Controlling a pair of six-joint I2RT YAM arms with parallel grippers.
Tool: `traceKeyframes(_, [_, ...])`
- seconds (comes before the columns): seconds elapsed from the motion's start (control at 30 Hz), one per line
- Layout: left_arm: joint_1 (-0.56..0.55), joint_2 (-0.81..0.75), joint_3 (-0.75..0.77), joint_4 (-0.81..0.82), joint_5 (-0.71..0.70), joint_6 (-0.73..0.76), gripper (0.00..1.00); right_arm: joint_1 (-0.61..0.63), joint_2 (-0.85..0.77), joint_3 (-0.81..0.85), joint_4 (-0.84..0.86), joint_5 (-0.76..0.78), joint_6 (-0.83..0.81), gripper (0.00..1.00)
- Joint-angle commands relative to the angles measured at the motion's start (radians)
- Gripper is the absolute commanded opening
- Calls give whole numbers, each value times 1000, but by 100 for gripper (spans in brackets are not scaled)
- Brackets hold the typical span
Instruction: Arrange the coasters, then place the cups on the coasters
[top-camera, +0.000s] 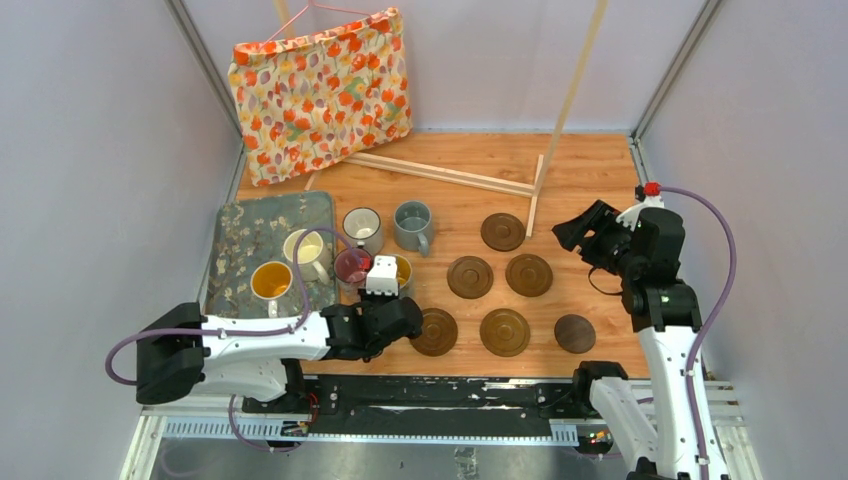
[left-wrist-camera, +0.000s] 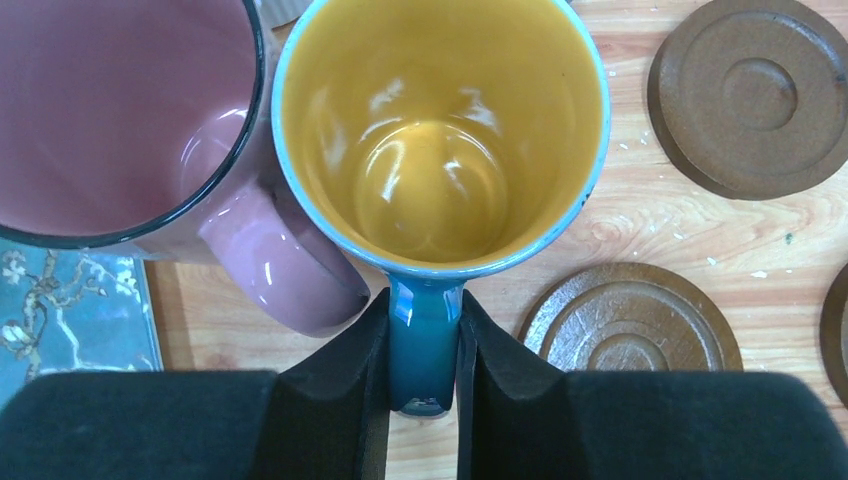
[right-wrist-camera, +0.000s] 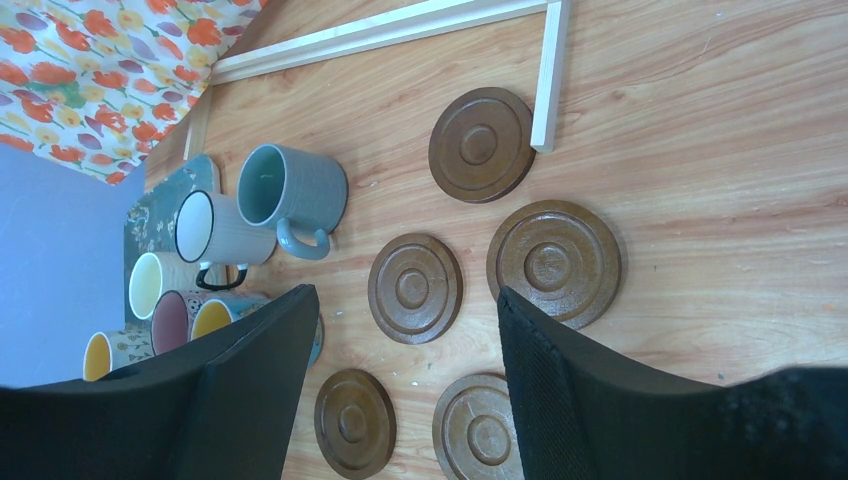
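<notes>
The left pincer (left-wrist-camera: 425, 308) is pinching the handle of the blue mug (left-wrist-camera: 440, 150), with one finger pressed on each side. The mug, yellow inside, stands upright on the bare wood of the tabletop (top-camera: 600, 165), just right of the mat (top-camera: 245, 225). The pink mug (left-wrist-camera: 120, 100) stands close against its left side; whether the two touch cannot be told.

The six coasters (top-camera: 505, 332) lie flat on the tabletop, right of the mugs and apart from each other. Three form a near row, two sit in the middle, and one is farther back, just beside the end of a wooden strip (top-camera: 535, 195). The near-left coaster (top-camera: 434, 331) is just right of the blue mug and a little nearer.

The white mug (top-camera: 362, 228) and the grey mug (top-camera: 412, 225) stand side by side on the wood, beyond the blue one. The cream mug (top-camera: 305, 250) and the orange-lined mug (top-camera: 272, 282) stand on the mat.

The right pincer (top-camera: 580, 232) is spread and holds nothing. It hangs above the right side of the tabletop, right of the coasters.
</notes>
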Motion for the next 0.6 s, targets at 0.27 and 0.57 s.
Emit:
traceKeyframes(0.27, [29, -31, 36, 66, -20, 209, 0, 16, -58, -24, 16, 36, 3, 71])
traceKeyframes(0.57, [29, -159, 66, 93, -20, 353, 0, 15, -79, -30, 16, 48, 5, 71])
